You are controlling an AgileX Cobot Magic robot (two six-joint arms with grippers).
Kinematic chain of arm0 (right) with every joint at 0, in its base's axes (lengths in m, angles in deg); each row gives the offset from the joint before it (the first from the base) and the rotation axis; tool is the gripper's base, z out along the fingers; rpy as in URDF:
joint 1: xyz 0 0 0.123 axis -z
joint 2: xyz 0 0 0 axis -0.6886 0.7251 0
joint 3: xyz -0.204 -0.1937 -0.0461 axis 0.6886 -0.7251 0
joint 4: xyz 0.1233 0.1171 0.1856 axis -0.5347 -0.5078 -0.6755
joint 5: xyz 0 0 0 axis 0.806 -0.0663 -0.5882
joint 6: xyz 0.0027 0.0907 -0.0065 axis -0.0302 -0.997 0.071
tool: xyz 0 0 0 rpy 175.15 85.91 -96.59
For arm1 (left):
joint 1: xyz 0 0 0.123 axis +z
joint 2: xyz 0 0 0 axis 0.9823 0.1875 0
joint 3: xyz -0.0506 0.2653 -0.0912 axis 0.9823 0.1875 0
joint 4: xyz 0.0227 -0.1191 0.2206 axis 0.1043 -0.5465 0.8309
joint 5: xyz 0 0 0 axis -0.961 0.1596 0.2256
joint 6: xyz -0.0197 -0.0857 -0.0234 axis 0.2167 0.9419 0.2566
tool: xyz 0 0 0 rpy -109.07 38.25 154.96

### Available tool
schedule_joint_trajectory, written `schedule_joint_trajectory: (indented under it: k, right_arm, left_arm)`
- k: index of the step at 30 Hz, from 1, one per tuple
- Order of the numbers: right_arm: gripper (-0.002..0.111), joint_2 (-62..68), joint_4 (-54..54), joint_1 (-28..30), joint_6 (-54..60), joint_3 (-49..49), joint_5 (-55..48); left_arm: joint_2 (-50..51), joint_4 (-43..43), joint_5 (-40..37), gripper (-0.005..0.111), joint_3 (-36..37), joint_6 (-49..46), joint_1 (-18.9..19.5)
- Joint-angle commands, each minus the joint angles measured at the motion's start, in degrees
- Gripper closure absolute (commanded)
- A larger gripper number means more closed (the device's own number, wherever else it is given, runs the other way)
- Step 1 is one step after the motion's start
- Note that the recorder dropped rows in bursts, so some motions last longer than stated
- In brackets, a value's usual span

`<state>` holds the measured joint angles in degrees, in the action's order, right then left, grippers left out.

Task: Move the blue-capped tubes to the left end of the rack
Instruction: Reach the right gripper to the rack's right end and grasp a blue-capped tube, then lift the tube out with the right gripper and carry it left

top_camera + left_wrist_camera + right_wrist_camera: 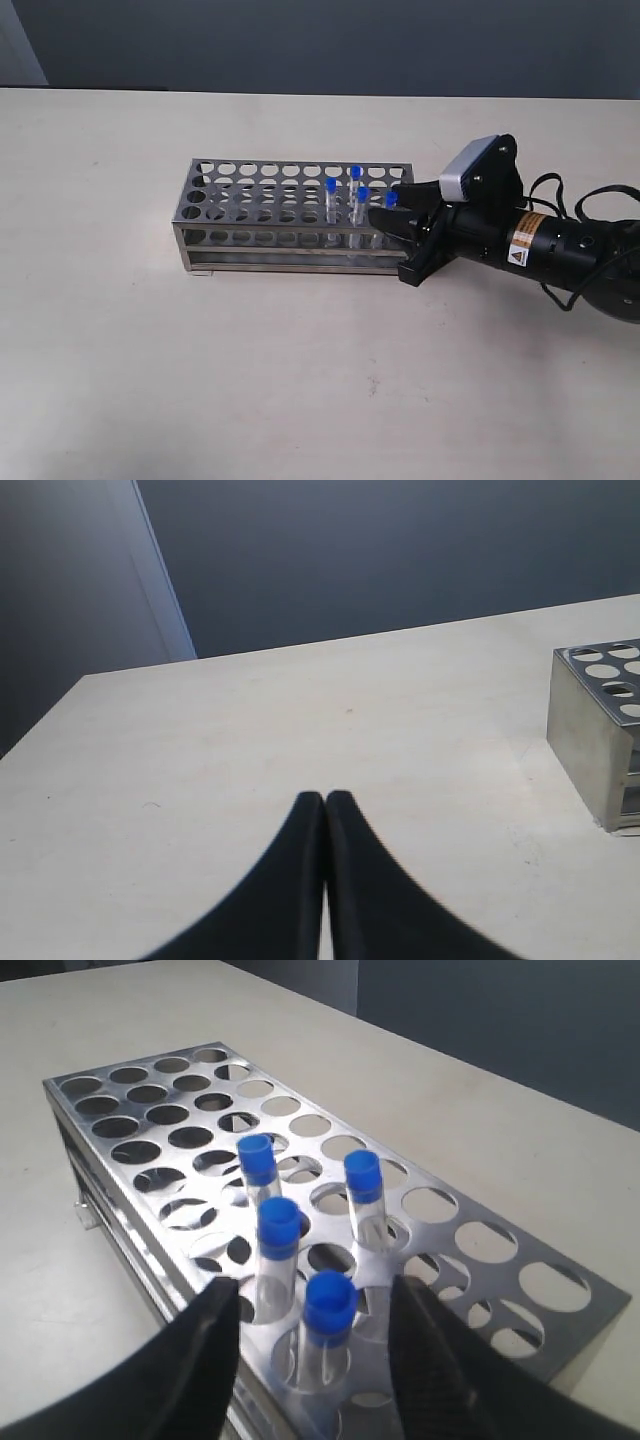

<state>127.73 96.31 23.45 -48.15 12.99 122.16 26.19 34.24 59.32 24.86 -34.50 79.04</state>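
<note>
Steel rack (250, 200) runs left-right; blue-capped tubes (361, 200) stand vertical, caps up. Right gripper (318, 1305) spread astride one; left gripper (325, 800) closed.

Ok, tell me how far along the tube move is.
Done: nothing yet; all four blue-capped tubes stand in the right half of the rack. In hand: the open right hand brackets the nearest tube, not gripping. Left: move all four to the left end; the left hand sits shut, off the rack.

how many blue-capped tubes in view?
4 blue-capped tubes, all in the rack's right half: leftmost, rear, middle, rightmost between the open right gripper's fingers. None seem hidden.
</note>
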Motion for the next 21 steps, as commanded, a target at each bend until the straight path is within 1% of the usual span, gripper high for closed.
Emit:
schedule_joint_trajectory:
  k: [1,2,3,4,7,12,14,18,21]
  right_arm:
    - [0.08,3.0,0.0,-0.1,-0.1,0.1,1.1]
    - [0.084,3.3,0.0,-0.1,-0.3,0.1,1.6]
    - [0.092,3.3,0.0,-0.1,-0.3,0.1,2.7]
    - [0.093,3.3,0.0,-0.1,-0.3,0.1,3.4]
    - [0.093,3.3,-0.1,-0.1,-0.3,0.1,4.6]
    - [0.093,1.6,-0.9,-0.1,-0.3,0.1,2.6]
    - [0.093,-0.9,-2.1,-0.1,-0.3,0.1,2.6]
    - [0.093,-10.5,-2.5,-0.1,-0.3,0.1,-0.4]
    - [0.093,-16.1,-2.6,-0.1,-1.6,1.3,-0.8]
  left_arm:
    - [0.3,-0.1,0.8,0.106,-0.1,0.2,-0.4]
    - [0.3,-0.1,0.8,0.106,-0.1,0.2,-0.4]
    - [0.3,-0.1,0.8,0.106,-0.1,0.2,-0.4]
    - [0.3,-0.1,0.8,0.106,-0.1,0.2,-0.4]
    - [0.3,-0.1,0.8,0.106,-0.1,0.2,-0.4]
    - [0.3,-0.1,0.8,0.106,-0.1,0.2,-0.4]
    - [0.3,-0.1,0.8,0.106,-0.1,0.2,-0.4]
    - [0.3,-0.1,0.8,0.106,-0.1,0.2,-0.4]
    - [0.3,-0.1,0.8,0.106,-0.1,0.2,-0.4]
